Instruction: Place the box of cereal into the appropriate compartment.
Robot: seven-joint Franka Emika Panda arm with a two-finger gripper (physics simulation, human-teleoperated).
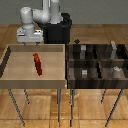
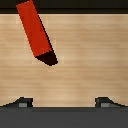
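Cereal box: small, slim, red, plain-sided. It lies on the floor of the light wooden tray, roughly at the tray's middle, well apart from all four walls and touching nothing else. In the wrist view the cereal box runs on a slant across pale wood grain, with one dark end face showing; its other end just reaches the picture's top edge. No brand, label or writing can be read on any face; the render is too coarse to tell whether any is printed.

Wooden tray: shallow, open, pale inside, standing on thin metal legs. Its far wall sits just below the gripper in the exterior view.

Gripper: white and grey, hanging over the tray's far wall, toward the exterior view's left of the cereal box and clear of it. The fingers appear in the wrist view only as two dark tips, set wide apart with bare wood between them and nothing held.

Arm: white, rising behind the tray from a black base; its upper part is cut off.

Dark tray: just beside the wooden tray on the exterior view's right, split into several compartments by dark dividers. Small grey blocks stand in some compartments; their shapes are blurred and hard to make out, and no markings can be read.
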